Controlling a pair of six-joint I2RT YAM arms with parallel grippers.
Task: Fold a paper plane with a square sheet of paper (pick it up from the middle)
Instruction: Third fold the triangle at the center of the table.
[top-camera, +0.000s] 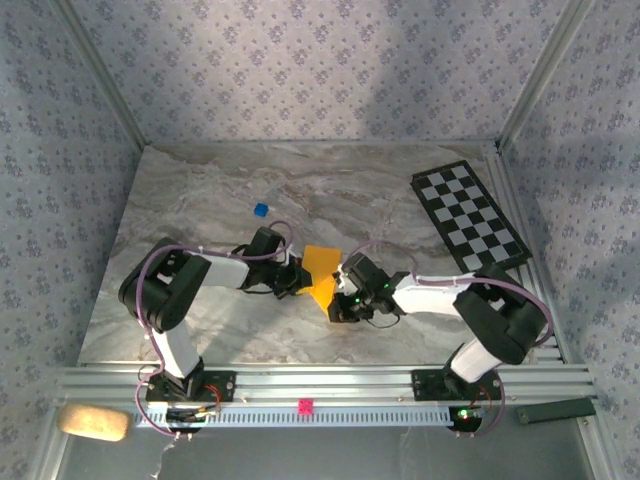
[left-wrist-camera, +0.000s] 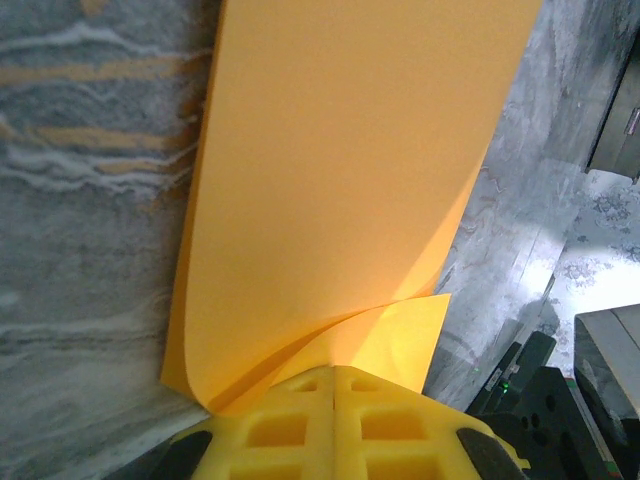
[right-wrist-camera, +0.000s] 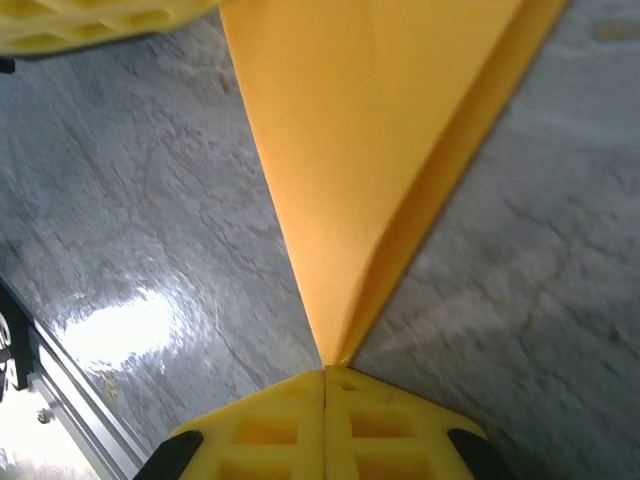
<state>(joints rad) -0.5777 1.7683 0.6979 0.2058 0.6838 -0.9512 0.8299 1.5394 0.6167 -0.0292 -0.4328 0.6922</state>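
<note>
The square sheet of paper (top-camera: 321, 270) is orange-yellow, folded over and lifted between both arms near the table's middle. In the left wrist view the paper (left-wrist-camera: 340, 190) curls in two layers out of my left gripper (left-wrist-camera: 334, 368), whose yellow jaws are pressed together on its edge. In the right wrist view the paper (right-wrist-camera: 370, 150) narrows to a creased point pinched in my right gripper (right-wrist-camera: 326, 370), jaws closed on it. From above, the left gripper (top-camera: 298, 277) holds the paper's left side and the right gripper (top-camera: 338, 292) its lower right corner.
A black-and-white checkered board (top-camera: 468, 215) lies at the back right. A small blue cube (top-camera: 261, 210) sits behind the left arm. Aluminium rails (top-camera: 330, 385) run along the near edge, with patterned walls on three sides. A tan pad (top-camera: 93, 422) lies outside at bottom left.
</note>
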